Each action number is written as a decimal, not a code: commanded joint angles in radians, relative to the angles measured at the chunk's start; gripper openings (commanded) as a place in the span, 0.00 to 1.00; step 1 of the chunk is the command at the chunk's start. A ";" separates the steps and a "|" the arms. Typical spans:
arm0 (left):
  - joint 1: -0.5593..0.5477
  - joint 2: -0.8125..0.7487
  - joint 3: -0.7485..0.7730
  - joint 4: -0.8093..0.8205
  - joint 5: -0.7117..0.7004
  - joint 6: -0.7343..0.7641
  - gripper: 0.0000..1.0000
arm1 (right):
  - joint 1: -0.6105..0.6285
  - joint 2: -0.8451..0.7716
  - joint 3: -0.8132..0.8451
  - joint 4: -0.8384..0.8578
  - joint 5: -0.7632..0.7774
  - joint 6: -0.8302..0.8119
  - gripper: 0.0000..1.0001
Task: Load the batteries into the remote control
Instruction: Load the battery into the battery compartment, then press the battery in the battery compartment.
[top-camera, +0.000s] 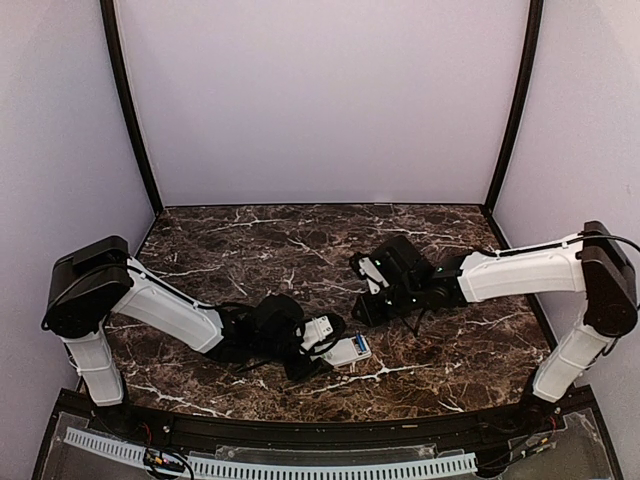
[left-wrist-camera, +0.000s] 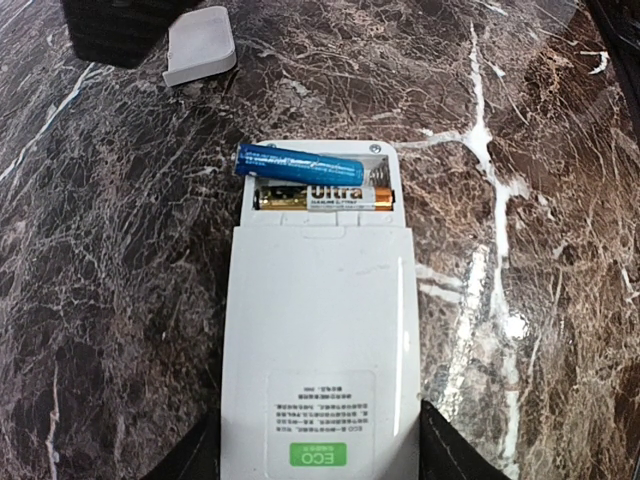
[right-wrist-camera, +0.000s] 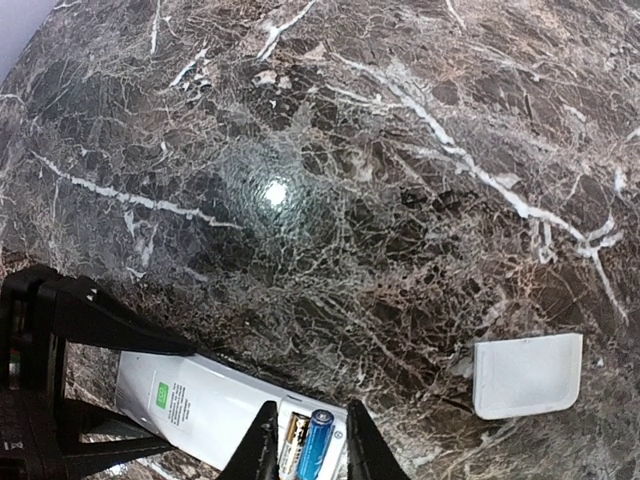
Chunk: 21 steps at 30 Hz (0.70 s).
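The remote control (left-wrist-camera: 320, 330) lies face down on the marble, white, with a green ECO label on its back. My left gripper (left-wrist-camera: 315, 450) is shut on its sides near the label end. In its uncovered battery bay (left-wrist-camera: 320, 180) a gold-and-black battery (left-wrist-camera: 325, 197) sits flat, and a blue battery (left-wrist-camera: 298, 161) lies beside it, slightly askew with one end over the bay's edge. My right gripper (right-wrist-camera: 310, 410) hovers above that bay with its fingers a little apart and nothing between them. Both batteries (right-wrist-camera: 318, 440) show just below its fingertips. In the top view the remote (top-camera: 347, 350) sits ahead of the left gripper (top-camera: 320, 345).
A small flat white square plate (left-wrist-camera: 200, 45) lies on the table beyond the remote's bay end, also seen in the right wrist view as the white plate (right-wrist-camera: 527, 375). The right arm (top-camera: 520, 270) reaches in from the right. Dark marble table (top-camera: 300, 240) stretches to the back wall.
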 joint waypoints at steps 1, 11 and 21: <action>-0.002 0.046 -0.034 -0.130 -0.016 -0.006 0.59 | -0.031 0.054 0.050 -0.022 -0.059 -0.020 0.18; -0.002 0.047 -0.036 -0.123 -0.016 -0.010 0.59 | -0.025 0.131 0.069 -0.030 -0.105 -0.036 0.18; -0.002 0.048 -0.036 -0.123 -0.016 -0.011 0.59 | -0.010 0.148 0.040 -0.025 -0.083 -0.040 0.12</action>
